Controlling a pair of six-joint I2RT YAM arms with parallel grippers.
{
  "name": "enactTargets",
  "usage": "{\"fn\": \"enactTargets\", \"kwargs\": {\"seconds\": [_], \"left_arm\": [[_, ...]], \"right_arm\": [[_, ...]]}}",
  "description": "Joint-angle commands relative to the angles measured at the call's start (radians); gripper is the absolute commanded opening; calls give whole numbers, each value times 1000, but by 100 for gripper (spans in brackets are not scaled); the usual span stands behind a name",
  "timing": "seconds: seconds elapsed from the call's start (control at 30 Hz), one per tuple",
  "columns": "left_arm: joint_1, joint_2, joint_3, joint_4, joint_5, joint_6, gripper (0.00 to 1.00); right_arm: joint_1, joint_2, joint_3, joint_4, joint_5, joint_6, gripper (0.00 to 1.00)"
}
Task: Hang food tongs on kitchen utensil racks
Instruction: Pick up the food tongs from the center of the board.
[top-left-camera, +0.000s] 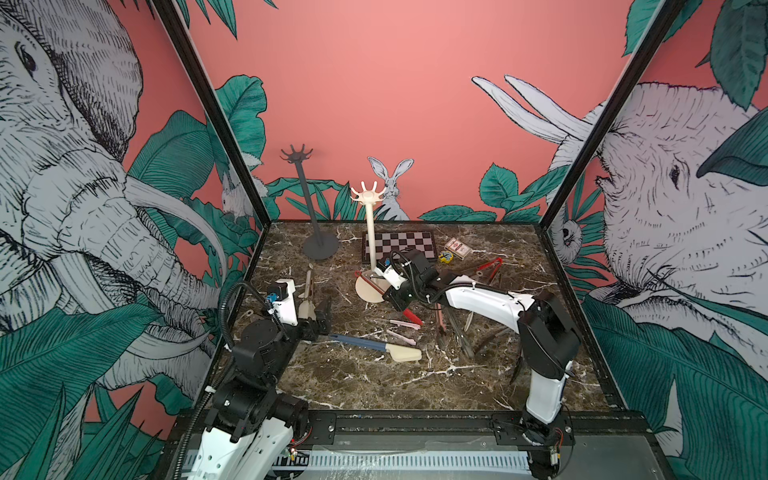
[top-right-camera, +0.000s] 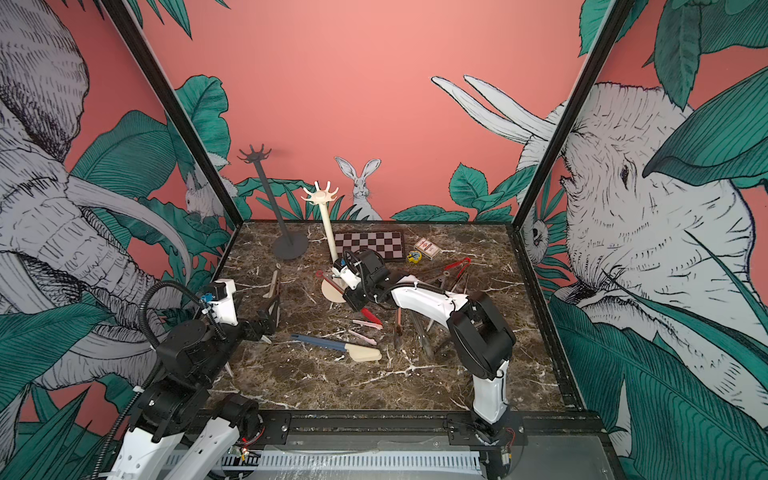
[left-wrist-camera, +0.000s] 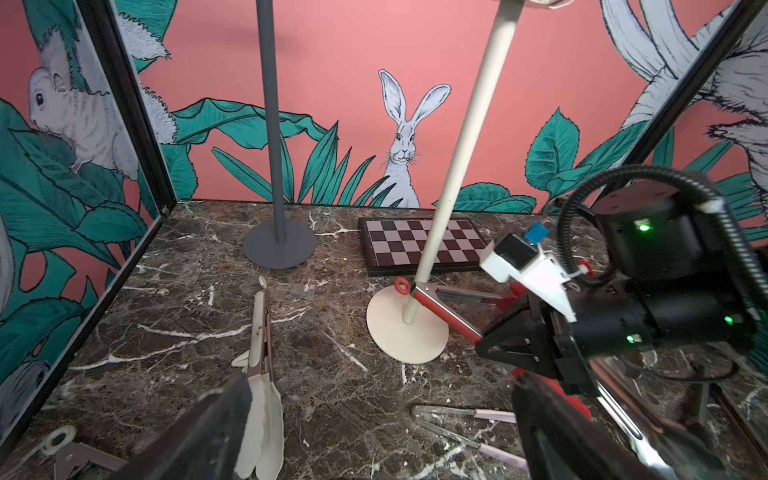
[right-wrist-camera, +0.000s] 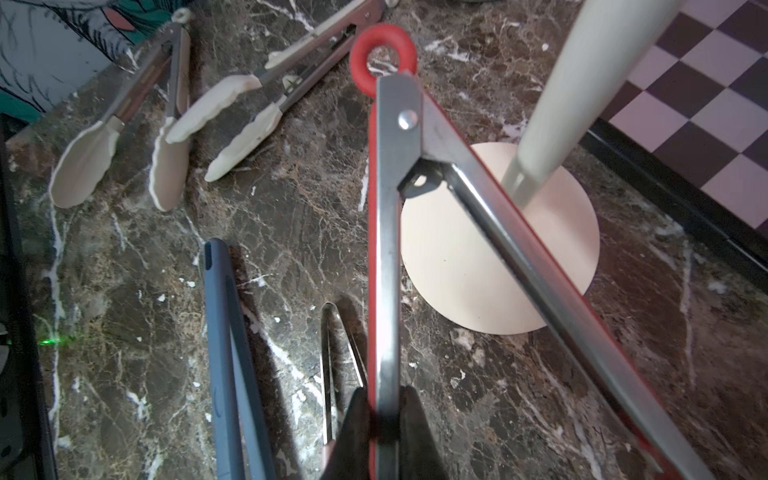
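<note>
Pink jungle-print walls (top-left-camera: 374, 83) were noted around a dark brown marble tabletop (top-left-camera: 374, 382). The left gripper (left-wrist-camera: 382, 386) was held agape beside cream-tipped steel tongs (left-wrist-camera: 266, 415). A dark grey hooked pole rack (top-left-camera: 307, 195) was stood rearward, with a cream hooked pole rack (top-left-camera: 370, 232) to its right. The right gripper (right-wrist-camera: 386, 415) was clamped on red-handled steel tongs (right-wrist-camera: 386, 249), which were raised against the cream pole.

Bright even light, soft shadows; edges bowed; wrist-view foreground blurred, probably defocus.
</note>
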Motion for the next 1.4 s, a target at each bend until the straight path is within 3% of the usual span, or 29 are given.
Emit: {"fn": "enactTargets", "kwargs": {"seconds": [0.0,0.23,0.53,0.73,0.93,1.2,1.37], "left_arm": [[6,-2,14,48,-34,-22,99],[6,7,49,39,0,1,99],[5,8,114,18,-6,6,99],[5,53,190,-31,7,68,99],[6,70,204,21,86,125,99],[5,157,201,141,237,144,99],[6,208,198,214,268,127,99]], "right_arm": [[16,-87,-25,111,-1,41,0],[21,-173,-49,180,-12,104,0],[21,-277,-129,278,-132,192,0],[32,-347,-185,346,-152,255,0],[33,-394,-193,373,-127,301,0],[25,-485,-223,356,22,308,0],[-12,-515,-203,335,-49,304,0]]}}
